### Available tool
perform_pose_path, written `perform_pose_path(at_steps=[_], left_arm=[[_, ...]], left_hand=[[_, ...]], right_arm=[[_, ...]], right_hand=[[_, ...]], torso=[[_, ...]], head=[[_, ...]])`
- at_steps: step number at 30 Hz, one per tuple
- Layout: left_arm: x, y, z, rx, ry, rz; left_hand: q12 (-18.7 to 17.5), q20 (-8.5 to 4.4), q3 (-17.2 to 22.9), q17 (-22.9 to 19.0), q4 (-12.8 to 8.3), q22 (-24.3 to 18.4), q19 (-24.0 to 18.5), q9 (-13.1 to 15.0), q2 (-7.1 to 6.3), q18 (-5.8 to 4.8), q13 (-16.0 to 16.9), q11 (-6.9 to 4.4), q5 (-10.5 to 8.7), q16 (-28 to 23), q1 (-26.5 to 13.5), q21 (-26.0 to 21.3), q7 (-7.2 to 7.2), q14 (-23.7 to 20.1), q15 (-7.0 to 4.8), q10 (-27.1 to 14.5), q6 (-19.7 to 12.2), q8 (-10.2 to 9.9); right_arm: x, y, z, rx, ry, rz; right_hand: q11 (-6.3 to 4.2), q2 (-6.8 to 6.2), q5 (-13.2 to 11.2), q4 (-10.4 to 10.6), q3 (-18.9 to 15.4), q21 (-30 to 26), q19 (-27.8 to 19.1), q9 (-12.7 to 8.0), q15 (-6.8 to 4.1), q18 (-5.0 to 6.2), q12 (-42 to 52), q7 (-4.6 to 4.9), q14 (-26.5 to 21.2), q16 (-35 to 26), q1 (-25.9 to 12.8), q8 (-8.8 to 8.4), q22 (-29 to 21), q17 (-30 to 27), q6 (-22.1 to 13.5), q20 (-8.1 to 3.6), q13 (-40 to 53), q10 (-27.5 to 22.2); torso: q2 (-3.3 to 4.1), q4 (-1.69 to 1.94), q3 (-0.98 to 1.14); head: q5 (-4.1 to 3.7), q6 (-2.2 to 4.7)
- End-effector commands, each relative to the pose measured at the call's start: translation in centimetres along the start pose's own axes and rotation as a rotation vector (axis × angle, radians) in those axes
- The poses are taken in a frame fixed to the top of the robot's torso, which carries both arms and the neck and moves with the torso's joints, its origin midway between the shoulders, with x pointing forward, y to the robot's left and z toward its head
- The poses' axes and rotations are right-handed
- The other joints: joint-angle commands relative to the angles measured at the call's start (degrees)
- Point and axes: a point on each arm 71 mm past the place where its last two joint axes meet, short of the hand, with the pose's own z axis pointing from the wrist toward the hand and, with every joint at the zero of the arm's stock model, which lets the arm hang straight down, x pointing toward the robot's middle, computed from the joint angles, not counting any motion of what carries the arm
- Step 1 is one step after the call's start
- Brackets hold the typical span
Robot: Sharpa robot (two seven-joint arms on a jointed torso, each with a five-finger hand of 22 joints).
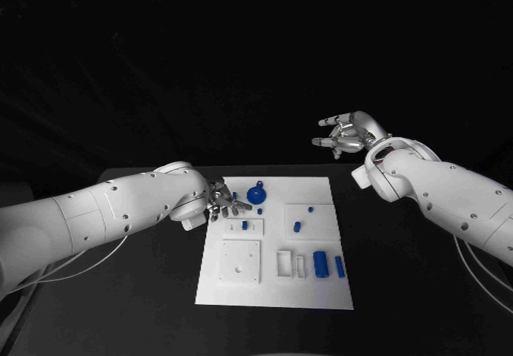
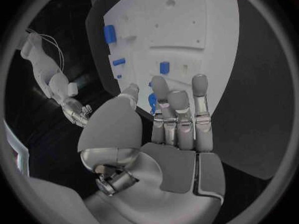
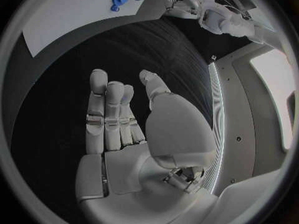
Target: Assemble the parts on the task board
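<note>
On the task board [image 1: 273, 293] you see most blue parts [image 1: 329, 263] lying loose, so assembly looks barely begun; your left hand [image 1: 217, 202] hovers over its far left corner, fingers extended and empty, while your right hand [image 1: 344, 136] waits raised beyond it, fingers apart, empty.

A black table [image 1: 118, 311] spreads under everything, its surface dark and matte. Thin pale cables [image 1: 64, 271] hang from your left arm above it near its left edge.
</note>
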Motion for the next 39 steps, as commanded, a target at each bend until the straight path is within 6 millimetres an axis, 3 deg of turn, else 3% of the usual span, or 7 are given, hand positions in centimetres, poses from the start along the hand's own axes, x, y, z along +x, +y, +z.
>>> perform_pose_path(at_steps=[1, 4, 6, 9, 17, 23, 39], left_arm=[[-1.7, -0.1, -0.1, 0.018, -0.012, -0.079], [-3.4, 0.1, 0.1, 0.011, -0.041, -0.087], [-4.5, 0.3, 0.3, 0.002, -0.058, -0.086], [-5.8, 0.4, 0.6, -0.01, -0.079, -0.073], [-7.6, 0.0, 1.7, -0.033, -0.106, -0.027], [-8.1, -0.4, 2.4, -0.053, -0.112, 0.034], [-6.8, 0.2, 3.8, -0.092, -0.019, 0.104]], left_hand=[[-0.95, -0.17, -0.18, -0.76, -1.6, 0.09, 0.21, -4.62, 1.41, -0.54, 0.54, 0.62, 0.79, -0.43, 0.25, -0.98, 0.85, -0.83, 0.03, 1.17, -2.64, -0.14], [-2.32, 0.2, -2.41, -2.01, -6.81, 0.11, 0.87, -19.75, 4.82, -0.18, 0.97, 1.41, 5.14, -1.09, 0.2, -2.69, 2.76, -0.84, 0.42, 0.92, -6.91, -0.01], [-2.86, 0.21, -3.91, -2.53, -9.13, 0.5, 1.22, -25.08, 6.69, -0.25, 1.33, 1.58, 5.92, -1.21, 0.07, -3.79, 3.27, -1.01, 0.49, 0.76, -8.06, 0.57], [-3.26, 0.3, -4.26, -2.91, -9.69, 0.84, 1.3, -27.13, 7.31, -0.23, 1.43, 1.7, 6.04, -1.39, 0.04, -4.66, 3.59, -1.33, 0.65, 0.49, -8.64, 0.32], [-3.43, 0.32, -4.56, -3.11, -10.12, 1.22, 1.49, -28.17, 6.92, -0.33, 1.56, 1.82, 6.35, -1.29, 0.11, -5.47, 3.63, -1.53, 0.64, 0.39, -8.88, 0.43], [-3.48, 0.28, -2.9, -3.39, -8.07, 1.54, 1.83, -27.18, 4.8, -0.44, 1.72, 1.73, 6.26, -0.92, 0.01, -6.29, 3.34, -1.7, 0.58, 0.39, -8.93, 2.26], [-3.2, 0.42, -2.93, -3.32, -7.63, 1.63, 1.7, -27.3, 5.0, -0.43, 1.92, 1.83, 5.92, -0.4, -0.36, -6.27, 3.29, -1.91, 0.71, 0.41, -9.26, 3.31]], right_arm=[[-0.1, -0.2, 0.0, 0.002, 0.003, 0.0], [-0.2, -0.2, 0.0, 0.004, 0.002, -0.001], [-0.2, -0.2, 0.0, 0.004, 0.002, -0.001], [-0.2, -0.2, 0.0, 0.004, 0.002, 0.0], [-0.3, -0.2, -0.1, 0.001, 0.001, -0.001], [-0.5, -0.1, -0.2, 0.0, -0.002, -0.004], [-1.0, 0.5, -0.3, -0.014, -0.009, -0.009]], right_hand=[[-0.01, 0.07, 0.05, -0.07, -0.13, -0.35, 0.1, 0.03, -0.12, 0.72, 0.02, -0.11, -0.36, 0.07, -0.55, -0.11, 0.99, -0.05, -0.46, 0.15, -0.08, -0.37], [-0.01, 0.07, 0.05, -0.07, -0.13, -0.35, 0.1, 0.03, -0.12, 0.72, 0.02, -0.11, -0.36, 0.07, -0.55, -0.11, 0.99, -0.05, -0.46, 0.15, -0.08, -0.37], [-0.01, 0.07, 0.05, -0.07, -0.13, -0.35, 0.1, 0.03, -0.12, 0.72, 0.02, -0.11, -0.36, 0.07, -0.55, -0.11, 0.99, -0.05, -0.46, 0.15, -0.08, -0.37], [-0.01, 0.07, 0.05, -0.07, -0.13, -0.35, 0.1, 0.03, -0.12, 0.72, 0.02, -0.11, -0.36, 0.07, -0.55, -0.11, 0.99, -0.05, -0.46, 0.15, -0.08, -0.37], [-0.01, 0.1, 0.11, 0.05, -0.09, -0.4, 0.14, 0.02, -0.11, 0.72, 0.05, -0.1, -0.34, 0.1, -0.54, -0.11, 1.0, -0.05, -0.51, 0.16, -0.09, -0.36], [-0.01, 0.1, 0.11, 0.05, -0.09, -0.4, 0.14, 0.02, -0.11, 0.72, 0.05, -0.1, -0.34, 0.1, -0.54, -0.11, 1.0, -0.05, -0.51, 0.16, -0.09, -0.36], [-0.02, -0.01, 0.08, 0.11, -0.13, -0.41, 0.18, 0.02, -0.11, 0.74, 0.06, -0.11, -0.32, 0.1, -0.46, -0.12, 1.01, -0.07, -0.55, 0.16, -0.11, -0.31]], torso=[[0.15, -0.07, 0.04], [0.23, -0.12, 0.06], [0.31, -0.2, 0.05], [0.55, -0.34, 0.06], [1.31, -0.69, 0.16], [1.87, -0.93, 0.21], [3.21, -1.59, 0.39]], head=[[0.15, 0.59], [0.25, 0.94], [0.32, 1.21], [0.33, 1.61], [0.63, 2.36], [1.09, 2.6], [1.19, 3.58]])
